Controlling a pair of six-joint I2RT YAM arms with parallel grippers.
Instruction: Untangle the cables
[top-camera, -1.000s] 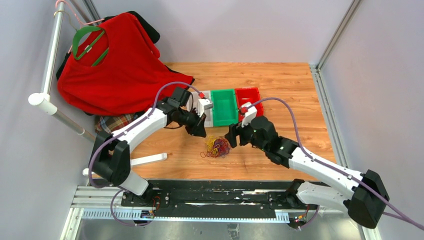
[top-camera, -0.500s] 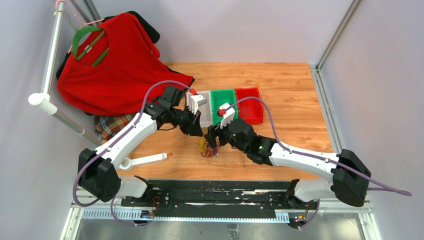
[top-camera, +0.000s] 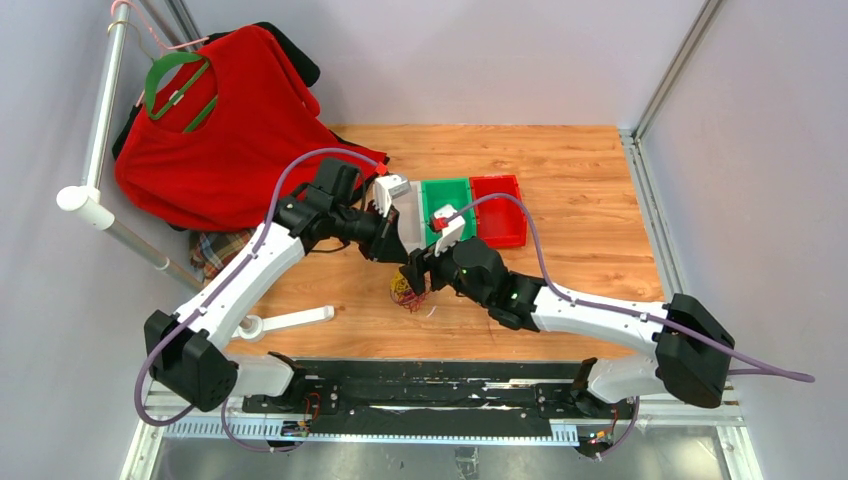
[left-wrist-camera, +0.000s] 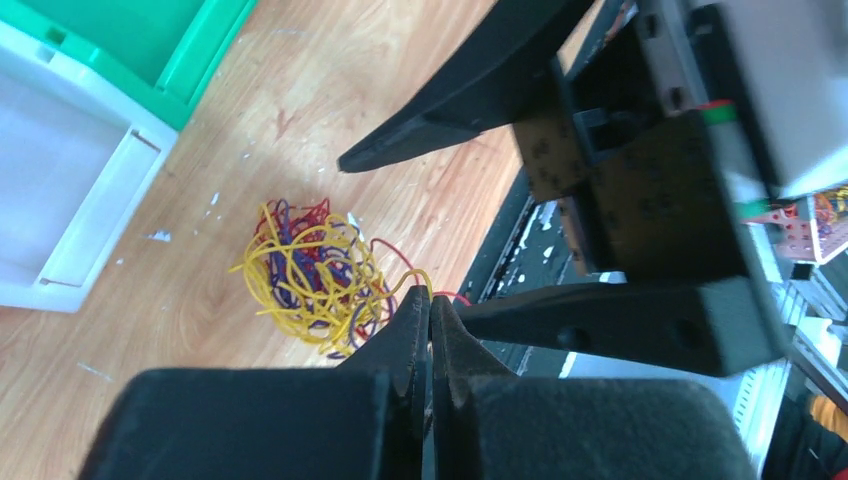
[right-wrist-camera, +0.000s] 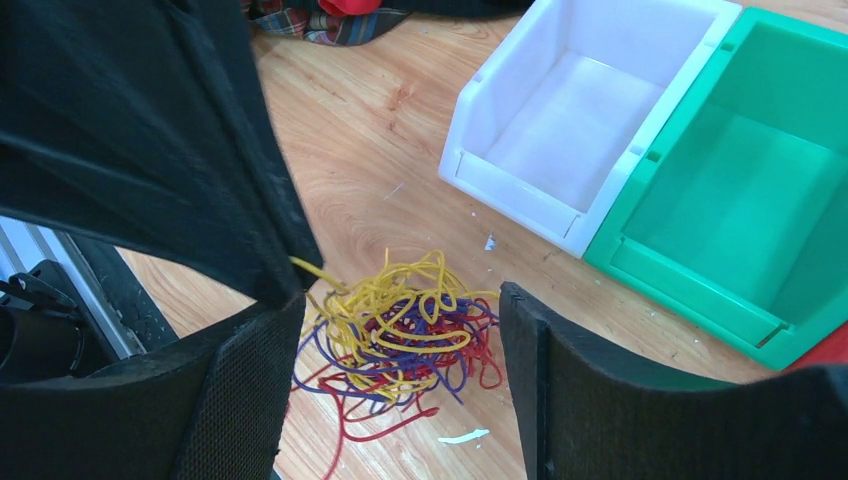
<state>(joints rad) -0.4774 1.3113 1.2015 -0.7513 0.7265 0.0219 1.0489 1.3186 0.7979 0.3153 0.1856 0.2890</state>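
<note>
The left pincer (left-wrist-camera: 430, 308) is seen pressed fully together, and a yellow strand of the cables (right-wrist-camera: 400, 335) is pinched at its tips. The right pincer (right-wrist-camera: 400, 300) is held wide open just to the right of it. Its two fingers are set astride the tangle, one on each side, and neither finger can be seen to touch the strands. The two pincers are brought close together over the same spot, the closed tips of the left one lying just beside one finger of the right one.

The cables are found as one loose knot of yellow, dark red and purple curls. It hangs from the left pincer above the worktop (top-camera: 580, 160), near its middle and toward the near edge.

Just beyond the tangle, on the far side, a white bin (right-wrist-camera: 520, 200) is placed. A green bin (right-wrist-camera: 640, 170) is set against its right side, and a red bin (top-camera: 497, 182) is set to the right of that.

At the far left, a red garment (top-camera: 230, 130) is hung on a green hanger (top-camera: 160, 75). A plaid cloth (top-camera: 225, 245) is seen below it at the left edge of the worktop.
</note>
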